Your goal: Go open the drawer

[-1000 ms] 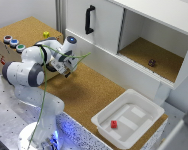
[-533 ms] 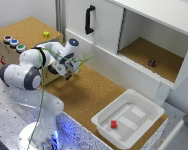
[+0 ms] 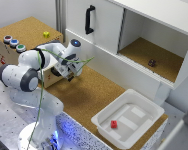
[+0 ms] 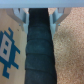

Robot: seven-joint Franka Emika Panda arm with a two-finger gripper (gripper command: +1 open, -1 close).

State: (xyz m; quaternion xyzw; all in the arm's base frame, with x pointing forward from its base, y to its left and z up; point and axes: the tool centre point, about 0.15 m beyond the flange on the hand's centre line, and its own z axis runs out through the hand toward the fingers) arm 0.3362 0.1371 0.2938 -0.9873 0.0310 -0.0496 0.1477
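The low cork-topped wooden box [image 3: 29,27] with coloured round buttons [image 3: 14,43] stands at the exterior view's left. Its tan drawer front [image 3: 50,80] faces the cork floor and is mostly hidden by my arm. My gripper [image 3: 64,74] is right at that face. In the wrist view the gripper [image 4: 39,12] is partly closed and holding, with one finger [image 4: 21,13] on each side, a dark ribbed strip [image 4: 39,50] that runs along smooth tan wood [image 4: 12,27] bearing a blue pixel sticker [image 4: 7,50].
A tall white cabinet with a black handle [image 3: 88,19] and an open compartment [image 3: 149,55] stands behind. A white plastic tub [image 3: 126,117] holding a small red block [image 3: 114,124] sits on the cork floor [image 3: 89,95] at the exterior view's right. A green cable [image 3: 79,61] loops off my wrist.
My hand has moved level, away from the box, over the last second. The drawer has slid further out with it.
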